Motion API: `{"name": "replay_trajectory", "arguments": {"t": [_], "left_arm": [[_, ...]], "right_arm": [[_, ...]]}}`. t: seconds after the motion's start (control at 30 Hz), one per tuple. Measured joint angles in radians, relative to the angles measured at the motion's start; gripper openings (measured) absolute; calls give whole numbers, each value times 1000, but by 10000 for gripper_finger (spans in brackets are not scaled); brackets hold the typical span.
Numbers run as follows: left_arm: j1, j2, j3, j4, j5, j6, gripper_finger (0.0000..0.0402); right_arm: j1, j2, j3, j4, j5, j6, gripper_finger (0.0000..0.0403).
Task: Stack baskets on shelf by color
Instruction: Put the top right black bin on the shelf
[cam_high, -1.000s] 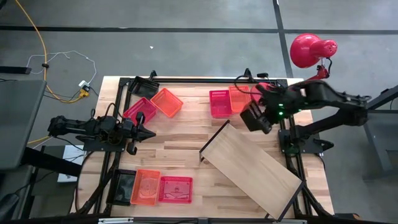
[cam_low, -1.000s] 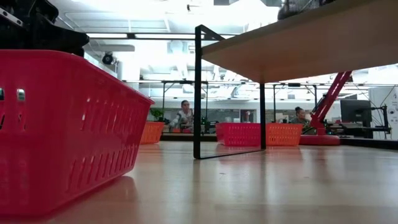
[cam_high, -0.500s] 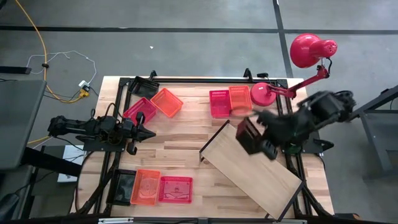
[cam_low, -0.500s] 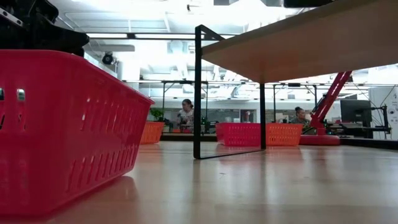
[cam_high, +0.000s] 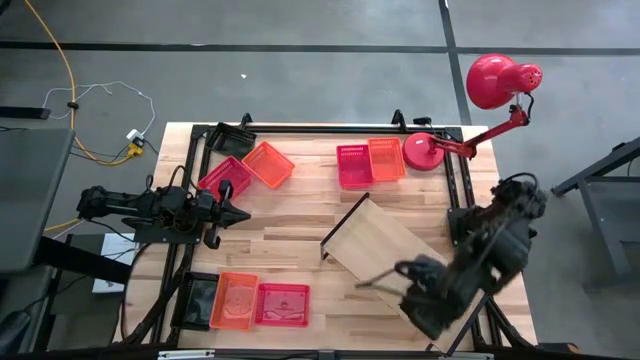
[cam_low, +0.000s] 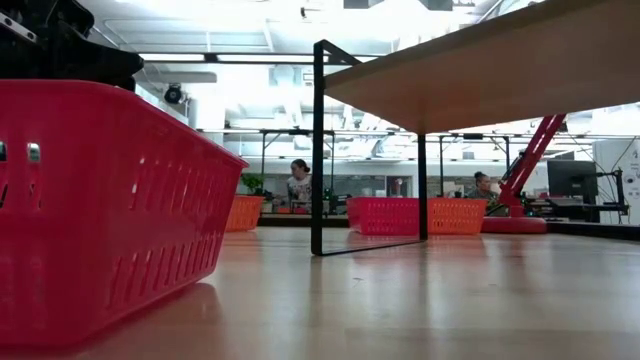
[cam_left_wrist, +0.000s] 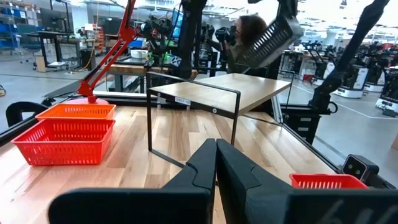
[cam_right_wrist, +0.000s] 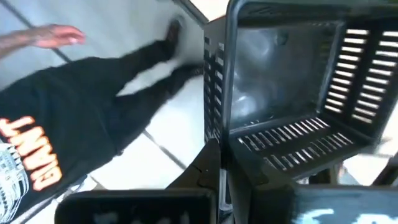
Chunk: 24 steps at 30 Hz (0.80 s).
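Shelf (cam_high: 385, 250): long pale smooth wooden board with a thin black metal bracket (cam_high: 343, 219) at its inner end, set diagonally across the right half of the plank-grained wooden tabletop (cam_high: 290, 215); seen raised on its black frame in the low view (cam_low: 480, 70). Black plastic mesh basket (cam_right_wrist: 292, 93): clasped by its rim in the clenched fingers of the right gripper (cam_high: 425, 290), held tilted in the air above the outer end of the shelf; also seen lifted and tilted in the left wrist view (cam_left_wrist: 267, 40). Red mesh basket (cam_high: 352, 166) and orange mesh basket (cam_high: 385, 158): placed side by side, touching, at the far edge near the round base of a red desk lamp (cam_high: 495, 85). Second pair, a red basket (cam_high: 224, 178) and an orange basket (cam_high: 268, 164), with a further black basket (cam_high: 231, 138) beside them: grouped at the far left. Third group, a black basket (cam_high: 197, 299), an orange basket (cam_high: 236, 301) and a red basket (cam_high: 282, 304): ranged in a row at the near edge. Left gripper (cam_high: 238, 213): fingers pressed together on nothing, held low over the table's left side, near the red basket of the second pair. Person in dark clothing with orange lettering (cam_right_wrist: 68, 124): seen on the floor beyond the table in the right wrist view.
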Motion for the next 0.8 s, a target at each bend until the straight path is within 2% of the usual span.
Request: {"name": "replay_trajectory", "arguments": {"t": [0.17,0.33,0.53,0.8], "left_arm": [[0,0,0,0,0,0,1],[0,0,0,0,0,0,1],[0,0,0,0,0,0,1],[0,0,0,0,0,0,1]], "right_arm": [[88,35,0,0,-15,168,0],[127,76,0,0,-11,228,0],[112,101,0,0,39,179,0],[57,100,-3,1,19,37,0]]}}
